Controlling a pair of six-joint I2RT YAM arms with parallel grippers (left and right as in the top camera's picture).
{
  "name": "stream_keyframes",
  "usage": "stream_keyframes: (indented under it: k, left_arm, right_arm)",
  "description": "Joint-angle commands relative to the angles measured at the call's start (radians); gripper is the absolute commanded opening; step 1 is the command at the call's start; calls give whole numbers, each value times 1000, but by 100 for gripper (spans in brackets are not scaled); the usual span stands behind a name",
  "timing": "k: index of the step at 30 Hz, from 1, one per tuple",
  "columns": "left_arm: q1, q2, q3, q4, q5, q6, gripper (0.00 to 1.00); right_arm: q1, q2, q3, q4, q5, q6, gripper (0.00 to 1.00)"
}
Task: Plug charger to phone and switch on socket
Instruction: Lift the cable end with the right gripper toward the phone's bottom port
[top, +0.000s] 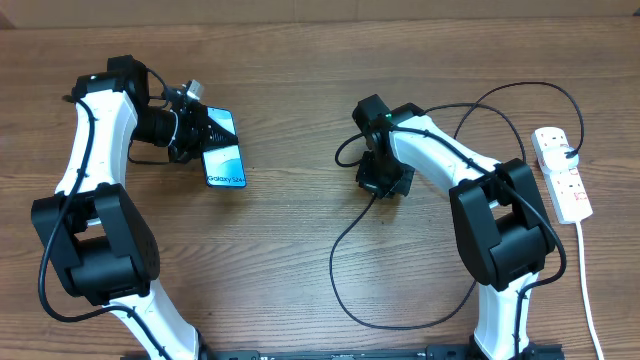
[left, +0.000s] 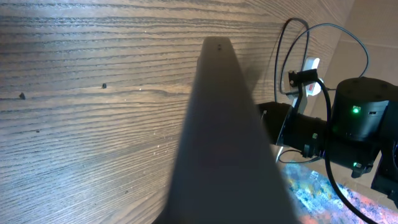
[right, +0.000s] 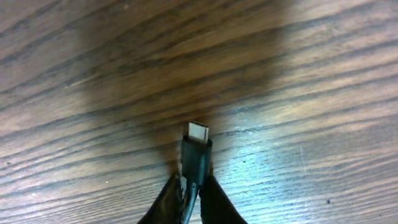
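The phone (top: 224, 160) has a lit blue-teal screen with black "Galaxy" text at its near end. My left gripper (top: 198, 127) is shut on its middle and holds it tilted over the table, left of centre. In the left wrist view the phone (left: 224, 143) is a dark blurred edge filling the middle. The charger (top: 333, 262) is a thin black cable looping across the table. My right gripper (top: 385, 185) is shut on it just behind the connector (right: 196, 155), whose silver tip points away, close above the wood. The socket (top: 562, 172) lies at the far right, with a black plug in it.
The socket's white cord (top: 590, 290) runs toward the front right edge. The black cable arcs high behind the right arm and loops wide near the front centre. The right arm (left: 360, 118) shows in the left wrist view, across from the phone.
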Motion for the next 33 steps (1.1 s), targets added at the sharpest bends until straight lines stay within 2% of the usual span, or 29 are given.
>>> stream_keyframes:
  k: [1, 4, 6, 11, 14, 19, 20, 22, 25, 33]
  left_arm:
    - [0, -30, 2, 3, 21, -29, 4]
    - [0, -30, 2, 5, 21, -29, 4]
    - [0, -30, 2, 4, 21, -29, 4]
    - [0, -30, 2, 6, 42, -29, 4]
    - [0, -30, 2, 26, 116, -24, 4]
    - [3, -30, 2, 38, 282, 1, 4]
    - [6, -30, 2, 31, 341, 18, 4]
    - [8, -30, 2, 48, 555, 138, 4]
    - [3, -30, 2, 60, 702, 168, 4]
    - [-29, -30, 2, 60, 731, 174, 4]
  right_arm:
    - [2, 19, -7, -3, 27, 0, 11]
    - [2, 19, -7, -4, 28, 0, 11]
    - [2, 19, -7, -4, 27, -5, 4]
    - [2, 11, 10, 0, -27, -114, 4]
    - [2, -34, 22, 21, -164, -272, 4]
    - [2, -171, 22, 45, -518, -557, 4]
    - [2, -202, 22, 40, -594, -616, 4]
    - [3, -275, 22, 11, -734, -728, 4]
    - [3, -320, 22, -4, -770, -734, 4]
    - [88, -329, 22, 6, -830, -713, 4]
